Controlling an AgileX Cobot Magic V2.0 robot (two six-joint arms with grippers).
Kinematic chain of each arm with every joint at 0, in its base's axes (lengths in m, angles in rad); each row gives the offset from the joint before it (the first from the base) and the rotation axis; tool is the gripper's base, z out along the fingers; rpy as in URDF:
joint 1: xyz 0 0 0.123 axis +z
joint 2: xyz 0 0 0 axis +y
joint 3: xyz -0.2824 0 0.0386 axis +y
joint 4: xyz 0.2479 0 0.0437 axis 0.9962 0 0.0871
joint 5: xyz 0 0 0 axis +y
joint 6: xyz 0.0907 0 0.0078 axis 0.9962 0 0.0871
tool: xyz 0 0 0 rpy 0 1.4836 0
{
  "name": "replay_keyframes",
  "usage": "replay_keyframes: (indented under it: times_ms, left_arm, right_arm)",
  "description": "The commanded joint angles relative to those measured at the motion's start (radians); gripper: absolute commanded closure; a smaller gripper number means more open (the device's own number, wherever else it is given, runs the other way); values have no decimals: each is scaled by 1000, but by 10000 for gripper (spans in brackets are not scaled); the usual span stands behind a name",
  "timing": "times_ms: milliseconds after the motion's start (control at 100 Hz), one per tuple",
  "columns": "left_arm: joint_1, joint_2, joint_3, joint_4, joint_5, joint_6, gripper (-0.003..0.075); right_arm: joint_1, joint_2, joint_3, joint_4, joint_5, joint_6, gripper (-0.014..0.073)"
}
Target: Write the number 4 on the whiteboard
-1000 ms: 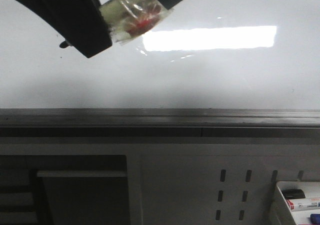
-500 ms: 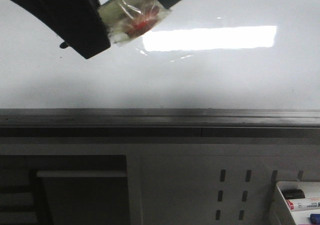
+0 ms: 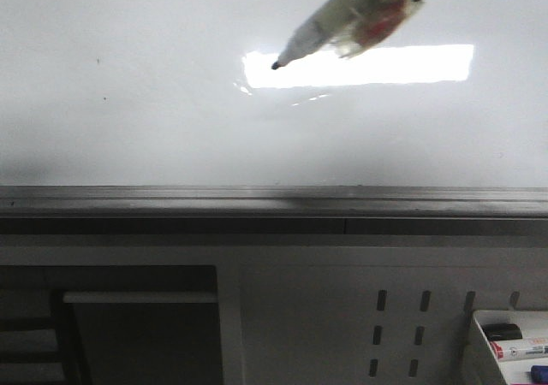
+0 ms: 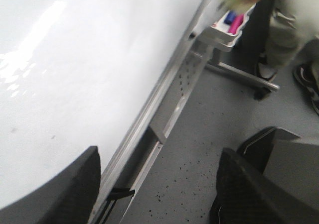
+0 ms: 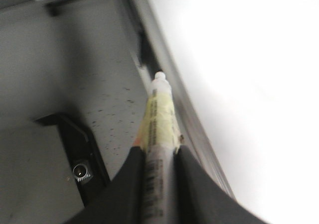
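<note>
Marker (image 3: pixel 342 24) tip over blank whiteboard (image 3: pixel 128 128), upper right.

Right pincer (image 5: pixel 158 171) clamped tight, blurred; left pincer (image 4: pixel 157 184) gapes wide, seemingly empty.

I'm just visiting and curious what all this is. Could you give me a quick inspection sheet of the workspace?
Surface: whiteboard, glossy, with a light reflection.
Job's things: marker tip near the board; contact unclear; no number 4 seen.
Clutter: tray of markers at lower right.
Grippers: right gripper shut on the marker; left gripper open, empty.
Cables: nothing seen.
Surroundings: grey ledge, slotted panel, a person's legs.
</note>
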Motion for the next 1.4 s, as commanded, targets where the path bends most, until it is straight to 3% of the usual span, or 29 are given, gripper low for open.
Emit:
replay_keyframes:
  times_ms: [0,70,190,380,760,920,1140,1390]
  left_arm:
    - [73,-92,40,-35,-84,-59,261]
    - [129,-156,101,-44,-112,-77,261]
    - [187,-234,182,-54,-151,-77,261]
    - [204,-267,224,-54,-196,-77,261]
    - [204,-253,224,-73,-200,-77,261]
    - [204,-253,224,-73,-200,-77,261]
    - [204,-253,224,-73,-202,-77,261]
    - [204,-253,224,-76,-222,-77,261]
  right_arm:
    - [-34,-75,41,-51,-108,157,666]
    - [-65,-116,110,-49,-174,227,666]
    - [-70,-153,194,-38,-304,229,666]
    - [-63,-139,190,50,-346,224,666]
    - [-59,86,-85,99,-36,223,666]
    - [-59,132,-91,187,-151,198,666]
    - [-36,184,-49,204,-336,196,666]
    - [-17,286,-34,206,-365,196,666]
